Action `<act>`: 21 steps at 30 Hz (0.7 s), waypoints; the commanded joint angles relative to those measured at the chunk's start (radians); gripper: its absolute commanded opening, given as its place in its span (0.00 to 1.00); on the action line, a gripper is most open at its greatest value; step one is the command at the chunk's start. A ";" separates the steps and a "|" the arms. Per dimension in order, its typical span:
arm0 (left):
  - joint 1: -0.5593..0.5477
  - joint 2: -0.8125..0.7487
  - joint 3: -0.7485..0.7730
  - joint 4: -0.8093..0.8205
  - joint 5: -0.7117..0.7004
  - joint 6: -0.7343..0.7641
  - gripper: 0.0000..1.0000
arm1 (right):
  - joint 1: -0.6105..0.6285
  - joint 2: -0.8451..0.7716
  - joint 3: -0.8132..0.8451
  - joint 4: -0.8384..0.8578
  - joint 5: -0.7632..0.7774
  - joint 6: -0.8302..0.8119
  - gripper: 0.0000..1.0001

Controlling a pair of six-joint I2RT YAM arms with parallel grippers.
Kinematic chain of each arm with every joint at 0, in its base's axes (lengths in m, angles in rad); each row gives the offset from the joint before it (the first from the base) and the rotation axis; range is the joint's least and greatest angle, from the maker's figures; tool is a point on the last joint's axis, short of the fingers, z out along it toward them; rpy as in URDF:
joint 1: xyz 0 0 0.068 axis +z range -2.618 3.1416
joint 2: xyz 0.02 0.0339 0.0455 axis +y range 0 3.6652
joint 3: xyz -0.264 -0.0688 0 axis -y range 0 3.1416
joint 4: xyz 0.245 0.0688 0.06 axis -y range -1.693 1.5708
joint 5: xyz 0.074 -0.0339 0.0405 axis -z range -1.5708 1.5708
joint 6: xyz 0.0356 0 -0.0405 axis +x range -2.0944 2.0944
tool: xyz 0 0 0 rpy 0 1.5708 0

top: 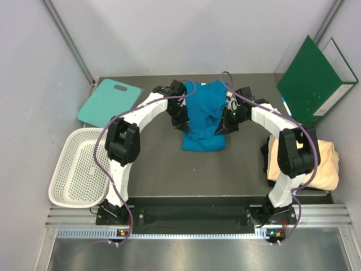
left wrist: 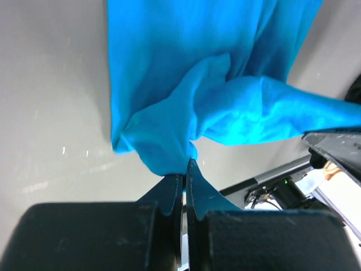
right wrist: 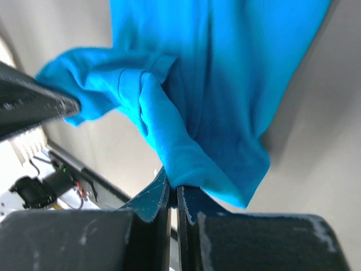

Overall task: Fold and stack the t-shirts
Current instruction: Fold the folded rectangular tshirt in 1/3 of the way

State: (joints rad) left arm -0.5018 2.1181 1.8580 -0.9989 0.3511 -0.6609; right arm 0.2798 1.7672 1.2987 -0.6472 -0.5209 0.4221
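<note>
The bright blue t-shirt (top: 203, 116) lies partly folded in the middle of the dark table, its near part bunched. My left gripper (top: 184, 125) is shut on its left edge; in the left wrist view the cloth (left wrist: 186, 101) hangs from the closed fingertips (left wrist: 185, 169). My right gripper (top: 223, 125) is shut on its right edge; in the right wrist view the cloth (right wrist: 214, 79) is pinched at the fingertips (right wrist: 174, 189). The pale cream-yellow t-shirt (top: 327, 164) lies as a folded bundle at the right table edge, partly behind my right arm.
A teal board (top: 110, 101) with a handle hole lies at the back left. A white mesh basket (top: 79, 166) stands at the left. A green binder (top: 316, 79) leans at the back right. A black rail (top: 192, 214) runs along the near edge.
</note>
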 commanded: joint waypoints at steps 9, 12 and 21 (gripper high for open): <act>0.101 0.203 0.311 0.046 0.152 0.029 0.00 | -0.091 0.297 0.346 0.026 -0.080 0.007 0.00; 0.141 0.198 0.265 0.234 0.245 -0.045 0.71 | -0.132 0.336 0.353 0.119 -0.065 0.123 0.14; 0.174 0.023 0.009 0.368 0.249 -0.032 0.99 | -0.180 0.074 0.100 0.376 0.111 0.204 0.87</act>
State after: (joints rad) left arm -0.3183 2.2898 1.9648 -0.7071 0.5674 -0.7074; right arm 0.0937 2.0029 1.4193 -0.3782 -0.4622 0.6132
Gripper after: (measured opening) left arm 0.987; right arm 0.835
